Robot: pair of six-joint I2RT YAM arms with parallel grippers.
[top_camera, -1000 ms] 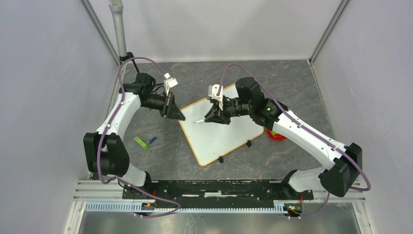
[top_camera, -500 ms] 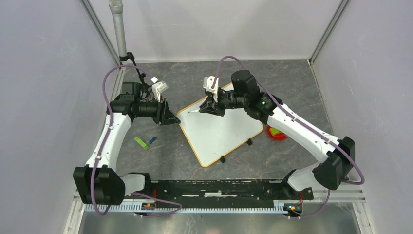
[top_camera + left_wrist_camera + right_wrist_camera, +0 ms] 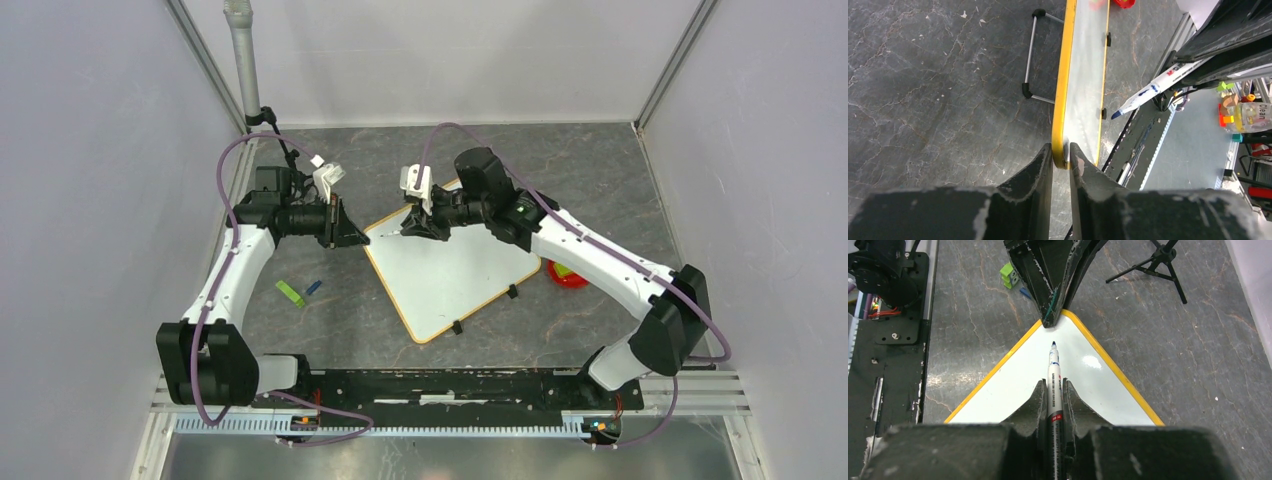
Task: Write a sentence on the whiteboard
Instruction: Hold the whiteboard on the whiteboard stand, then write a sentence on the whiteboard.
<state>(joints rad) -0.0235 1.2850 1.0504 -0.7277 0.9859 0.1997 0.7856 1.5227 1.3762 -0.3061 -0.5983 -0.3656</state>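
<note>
The whiteboard (image 3: 450, 270), white with a yellow frame, lies tilted on the grey floor. My left gripper (image 3: 362, 240) holds its left corner. In the left wrist view the fingertips (image 3: 1061, 150) clamp the yellow edge of the board (image 3: 1083, 75) from both sides. My right gripper (image 3: 412, 228) is shut on a white marker (image 3: 1053, 370) with a blue tip. The tip hovers over the board (image 3: 1013, 385) just short of that same corner; contact cannot be judged. From the left wrist, the marker (image 3: 1148, 92) angles in. No sentence shows on the white face.
A green block (image 3: 290, 293) and a small blue piece (image 3: 313, 287) lie left of the board. A red object (image 3: 567, 275) sits by its right corner. A small black tripod (image 3: 1163, 255) stands beyond the board. Grey walls and a pole (image 3: 240, 60) surround the floor.
My left gripper stayed at the board's left corner and shifted only a little. My right arm carried the marker left toward that corner.
</note>
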